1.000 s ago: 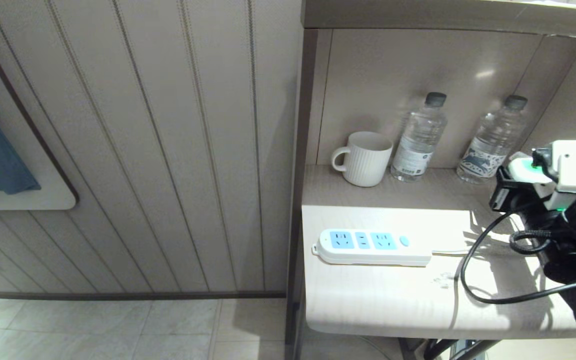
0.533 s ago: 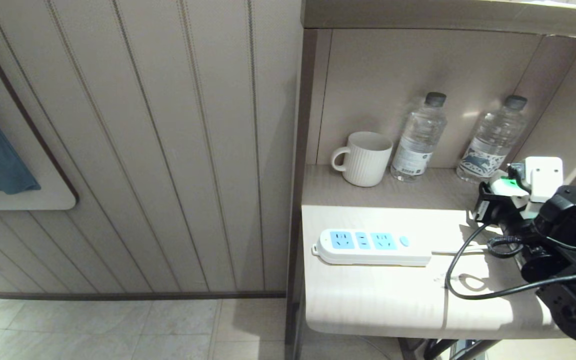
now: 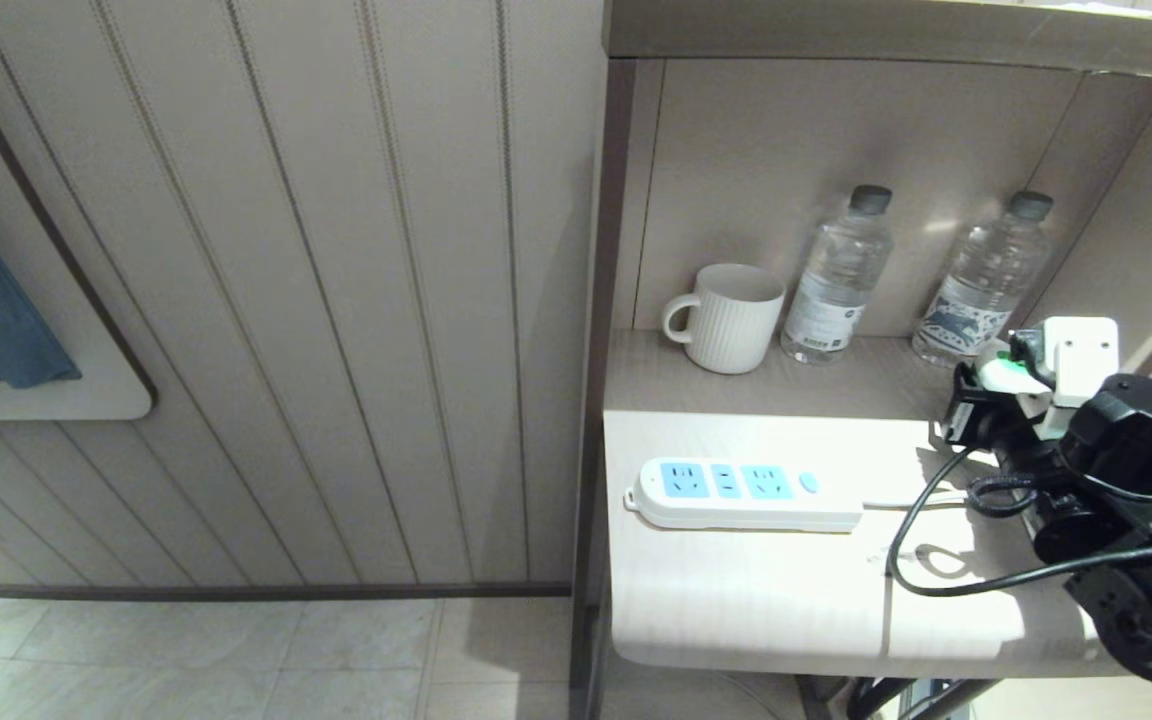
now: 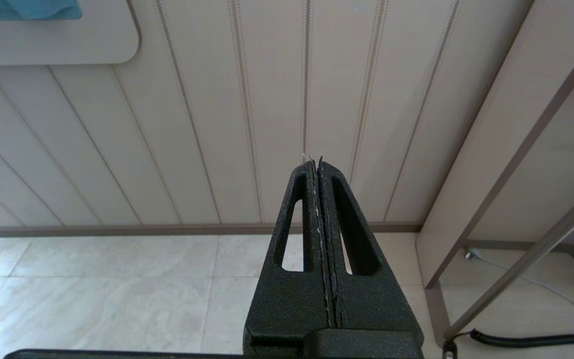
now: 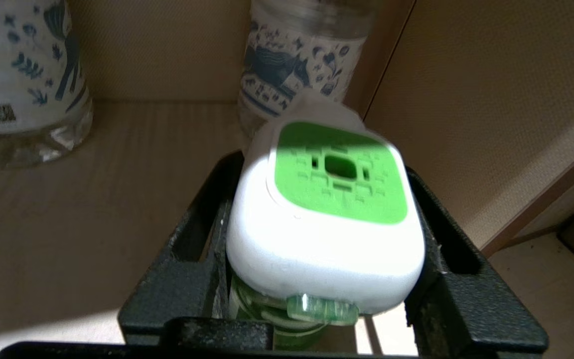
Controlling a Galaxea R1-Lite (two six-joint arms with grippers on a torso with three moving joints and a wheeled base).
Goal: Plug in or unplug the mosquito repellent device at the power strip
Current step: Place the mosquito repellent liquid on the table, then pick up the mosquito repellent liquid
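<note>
Head view: right hand [image 3: 998, 392] grips one green-and-white mosquito repellent device [image 3: 1008, 374]; one white power strip [image 3: 742, 492], two clear water bottles [image 3: 838, 275], one white ribbed mug [image 3: 729, 317]; left hand [image 4: 318, 172] closed, empty

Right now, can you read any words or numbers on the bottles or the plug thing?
No words can be read.
Left water bottle: label print too small; a QR code shows.
Right water bottle: blue drawings only.
Mosquito repellent device: no text.
Power strip: no text.

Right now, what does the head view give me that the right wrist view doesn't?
Head view only: the power strip with all sockets free, its cord, the mug.
Right wrist view only: the mosquito repellent device's green vented top, close, between the right end effector's fingers.
Both: device in that end effector, two water bottles behind.
</note>
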